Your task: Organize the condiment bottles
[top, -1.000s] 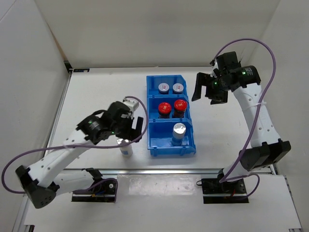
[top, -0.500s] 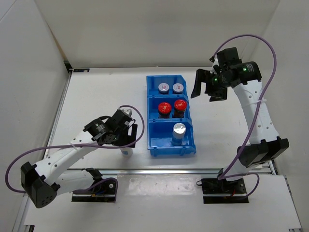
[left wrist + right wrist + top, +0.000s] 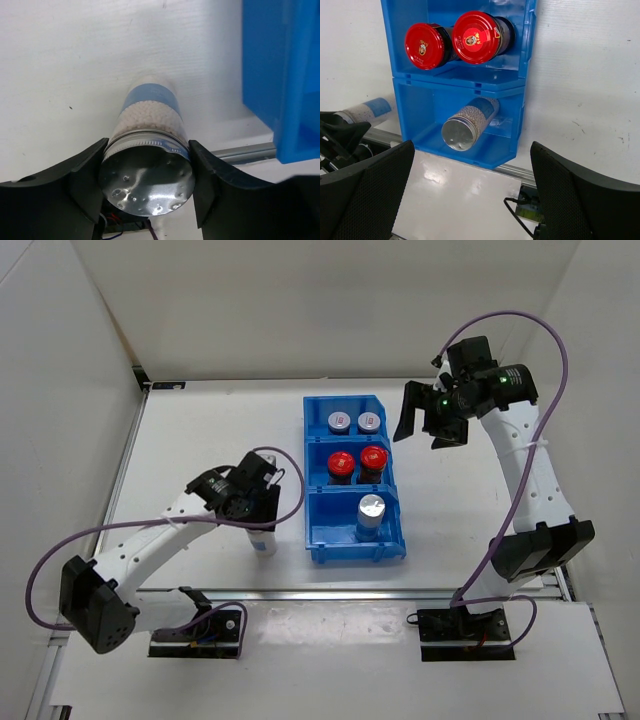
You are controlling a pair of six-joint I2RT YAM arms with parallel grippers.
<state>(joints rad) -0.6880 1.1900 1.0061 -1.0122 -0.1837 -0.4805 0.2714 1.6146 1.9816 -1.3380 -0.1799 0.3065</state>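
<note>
The left arm reaches from its base at the lower left of the overhead view, bent at the elbow. Its wrist is turned downward over the surface, just left of the blue bin. The left gripper points nearly straight down. In the left wrist view its jaws are closed on a silver-topped jar, with one black finger pressed against each side of the shiny, perforated lid. The jar has a blue band over white grains and is upright. It seems to rest on the surface, though the steep angle makes contact hard to confirm. It is just beside the bin's lower left corner and outside it.

The right arm rises from the lower right, runs up the right side of the frame and folds back toward the centre. It holds the right gripper high, right of the bin's upper end. Its jaws are spread wide with nothing between them. The two mesh-faced fingers frame the bottom corners of the right wrist view.

Inside the bin, the upper compartment holds two grey-lidded jars. The middle one holds two red-capped jars side by side. The lower one holds a single silver-topped jar.
</note>
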